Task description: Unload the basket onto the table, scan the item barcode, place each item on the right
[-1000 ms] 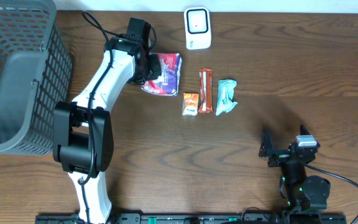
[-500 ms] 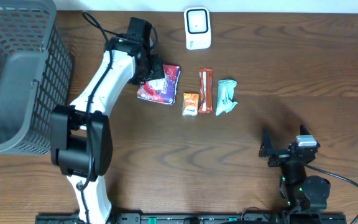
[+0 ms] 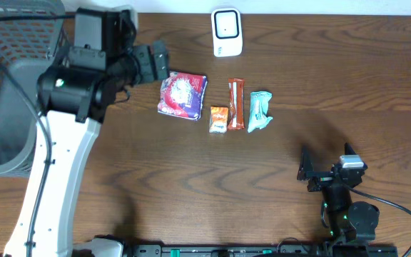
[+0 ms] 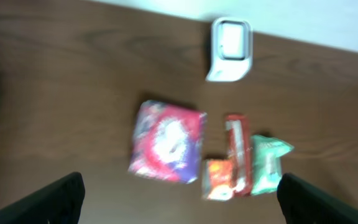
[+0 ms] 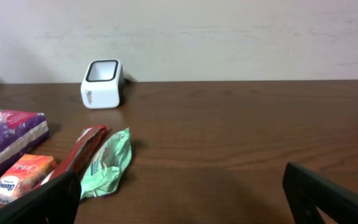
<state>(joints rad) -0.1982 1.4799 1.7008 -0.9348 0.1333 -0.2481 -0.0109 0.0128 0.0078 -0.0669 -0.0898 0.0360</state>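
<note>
A red and purple snack packet point(image 3: 183, 95) lies flat on the wooden table, apart from any gripper; the left wrist view looks down on this packet point(image 4: 168, 148), blurred. The white barcode scanner point(image 3: 227, 32) stands at the table's far edge. My left gripper point(image 3: 155, 63) hangs high above the table, up and left of the packet, open and empty point(image 4: 179, 208). My right gripper point(image 3: 327, 175) rests low at the front right, open with nothing between its fingers point(image 5: 182, 205). From there the scanner point(image 5: 102, 75) shows far left.
An orange packet point(image 3: 219, 119), a red bar point(image 3: 235, 104) and a mint-green packet point(image 3: 259, 111) lie in a row right of the snack packet. A grey mesh basket point(image 3: 6, 86) stands at the table's left edge, partly behind the left arm.
The left gripper opened and let go of the red and purple packet, which now lies on the table. The left arm rose and pulled back to the left. The right arm stayed still.
</note>
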